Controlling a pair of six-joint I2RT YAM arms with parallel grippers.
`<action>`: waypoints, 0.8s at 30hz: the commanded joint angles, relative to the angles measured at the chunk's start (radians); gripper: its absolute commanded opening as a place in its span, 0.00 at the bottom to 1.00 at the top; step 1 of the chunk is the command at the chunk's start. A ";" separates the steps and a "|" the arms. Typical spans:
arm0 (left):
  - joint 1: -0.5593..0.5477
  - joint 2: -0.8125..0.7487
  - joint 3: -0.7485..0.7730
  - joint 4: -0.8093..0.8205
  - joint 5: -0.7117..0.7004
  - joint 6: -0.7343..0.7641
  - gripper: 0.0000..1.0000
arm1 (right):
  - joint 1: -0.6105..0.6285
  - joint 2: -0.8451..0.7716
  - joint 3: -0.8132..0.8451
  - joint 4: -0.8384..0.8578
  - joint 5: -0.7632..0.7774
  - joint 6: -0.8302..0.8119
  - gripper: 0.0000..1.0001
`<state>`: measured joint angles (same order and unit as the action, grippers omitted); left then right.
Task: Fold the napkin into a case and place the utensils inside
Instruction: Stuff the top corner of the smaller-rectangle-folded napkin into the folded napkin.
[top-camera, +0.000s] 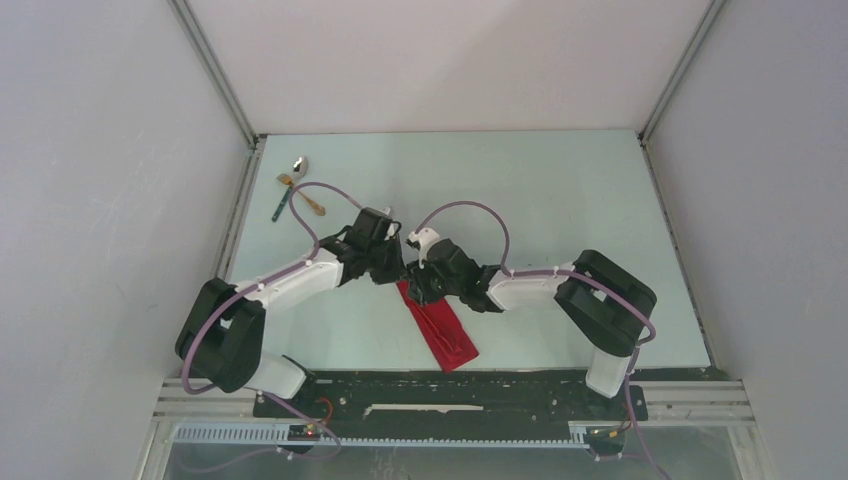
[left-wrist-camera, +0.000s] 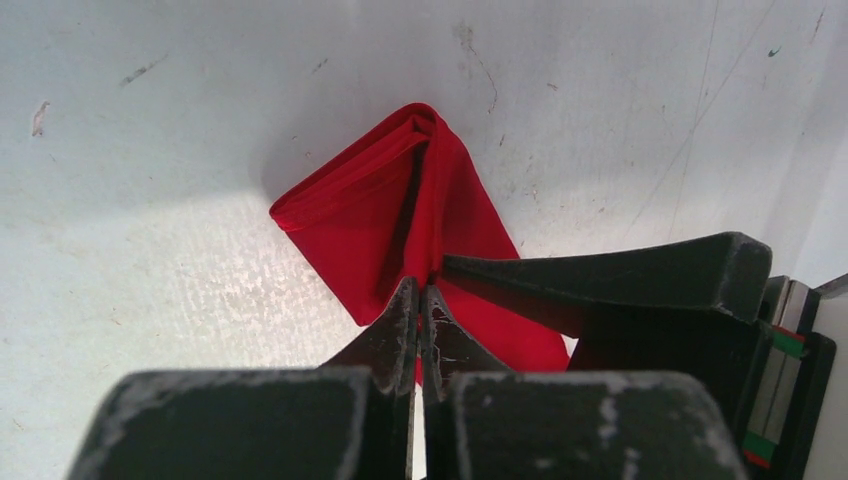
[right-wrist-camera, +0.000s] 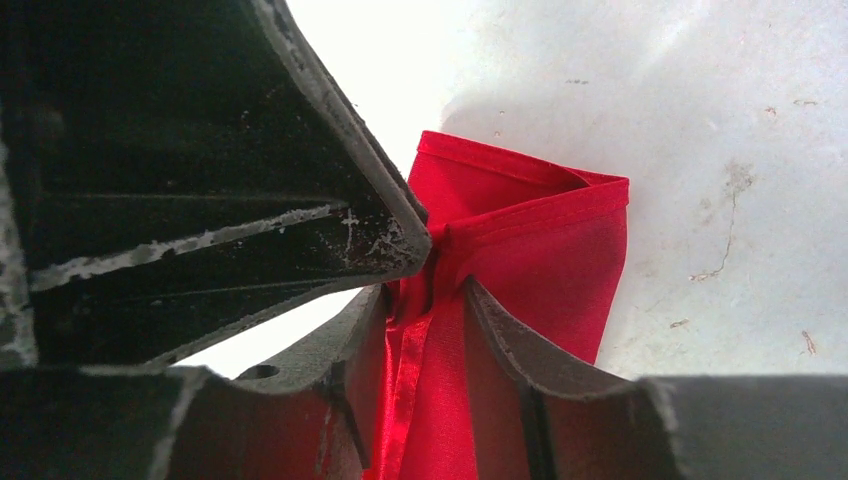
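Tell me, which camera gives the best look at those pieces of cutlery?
The top external view: only there do the utensils appear, lying together near the table's far left corner, well away from the red napkin. Both wrist views show only red cloth and black jaws, no cutlery.

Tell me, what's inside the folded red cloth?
Nothing shows inside the narrow folded red cloth napkin; only red layers at its open end. Deeper in is covered. The small cutlery pieces lie apart near the table's far left corner.

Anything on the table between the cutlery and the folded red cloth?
Nothing loose. The cutlery lies at the far left of the table; the folded cloth is near centre. Only the left gripper and its arm cross that path, meeting the right gripper at the cloth's far end.
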<state>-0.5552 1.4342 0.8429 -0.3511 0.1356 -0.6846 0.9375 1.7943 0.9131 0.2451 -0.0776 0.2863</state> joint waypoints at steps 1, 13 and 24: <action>0.008 -0.046 -0.002 0.014 0.011 -0.013 0.00 | 0.034 0.014 0.033 0.063 0.077 0.025 0.41; 0.016 -0.086 -0.024 0.009 -0.016 0.000 0.27 | 0.038 -0.034 0.003 0.064 0.096 0.070 0.00; -0.008 -0.176 -0.078 -0.040 -0.220 0.007 0.45 | -0.016 -0.087 -0.059 0.107 -0.004 0.191 0.00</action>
<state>-0.5465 1.2926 0.7761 -0.3798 0.0269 -0.6891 0.9463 1.7763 0.8738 0.2962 -0.0376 0.4076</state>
